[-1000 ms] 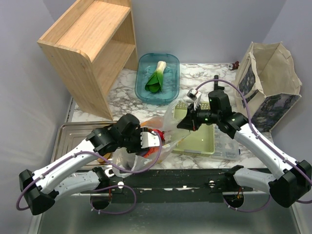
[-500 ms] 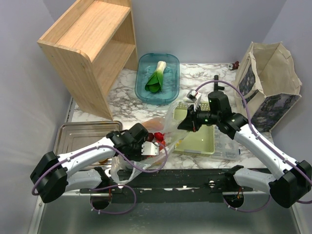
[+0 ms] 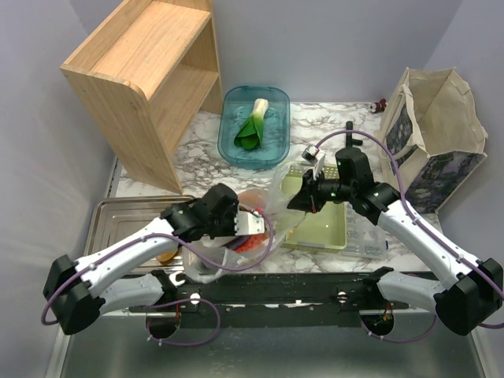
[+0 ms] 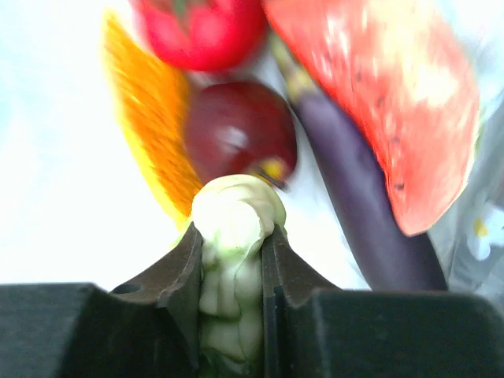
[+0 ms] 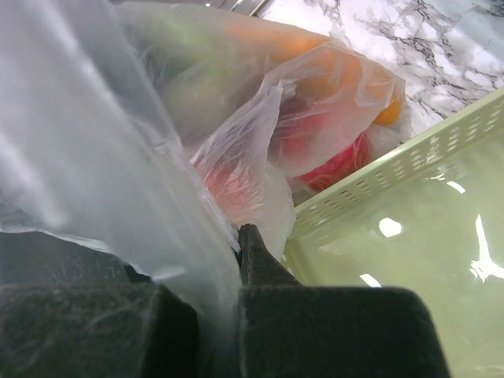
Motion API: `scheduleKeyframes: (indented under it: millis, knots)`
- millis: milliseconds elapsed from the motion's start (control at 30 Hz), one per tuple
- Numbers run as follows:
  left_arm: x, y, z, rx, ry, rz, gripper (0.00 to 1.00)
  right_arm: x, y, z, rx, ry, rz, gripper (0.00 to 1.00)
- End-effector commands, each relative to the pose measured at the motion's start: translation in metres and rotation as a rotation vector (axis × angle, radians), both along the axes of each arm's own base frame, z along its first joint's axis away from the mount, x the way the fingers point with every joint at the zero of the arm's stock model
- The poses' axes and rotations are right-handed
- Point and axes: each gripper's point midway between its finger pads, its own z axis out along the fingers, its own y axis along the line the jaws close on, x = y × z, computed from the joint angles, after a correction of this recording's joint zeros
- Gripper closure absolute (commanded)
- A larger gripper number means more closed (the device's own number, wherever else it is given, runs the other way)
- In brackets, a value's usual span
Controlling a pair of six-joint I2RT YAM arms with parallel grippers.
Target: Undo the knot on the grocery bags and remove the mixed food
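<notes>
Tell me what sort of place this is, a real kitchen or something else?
Probably a mock kitchen bench for robot trials, not a home: a marble-look tabletop, a wooden shelf and a grocery bag of produce, with robot arms bolted at the near edge.

The open translucent grocery bag holds a tomato, dark apple, purple eggplant, watermelon wedge and pale leafy vegetable.

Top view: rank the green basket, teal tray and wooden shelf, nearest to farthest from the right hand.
1. Green basket, just beside the right hand.
2. Teal tray, behind it, to the left.
3. Wooden shelf, far-left corner.
</notes>
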Motion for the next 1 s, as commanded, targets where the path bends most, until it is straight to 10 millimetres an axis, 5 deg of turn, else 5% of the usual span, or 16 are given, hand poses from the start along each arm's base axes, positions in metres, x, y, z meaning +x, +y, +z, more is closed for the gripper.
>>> scheduleKeyframes:
  millis: [0,233,433,533,667,833,967]
  knots:
    - [-0.017,-0.055,0.103,-0.411,0.023,-0.073,1.00,0.004,0.003,-0.001,-0.001,-0.003,-0.006,0.99]
    - [-0.053,-0.077,0.195,-0.770,0.151,-0.173,1.00,0.005,0.004,0.001,0.006,-0.002,-0.013,0.99]
    - [-0.047,-0.085,0.254,-0.958,0.188,-0.114,1.00,0.003,0.003,-0.001,0.004,-0.003,-0.004,0.99]
    - [-0.017,-0.080,0.284,-1.049,0.129,0.016,1.00,0.001,0.000,-0.004,-0.009,-0.014,0.001,0.99]
    - [0.059,-0.061,0.299,-1.017,-0.091,0.269,1.00,-0.002,-0.006,-0.013,-0.035,-0.020,-0.017,0.99]
    - [0.152,-0.044,0.283,-0.853,-0.148,0.472,1.00,-0.001,-0.008,-0.015,-0.038,-0.020,-0.030,0.99]
    - [0.212,-0.050,0.246,-0.733,-0.137,0.509,0.94,0.001,-0.011,-0.017,-0.061,-0.032,-0.036,0.99]
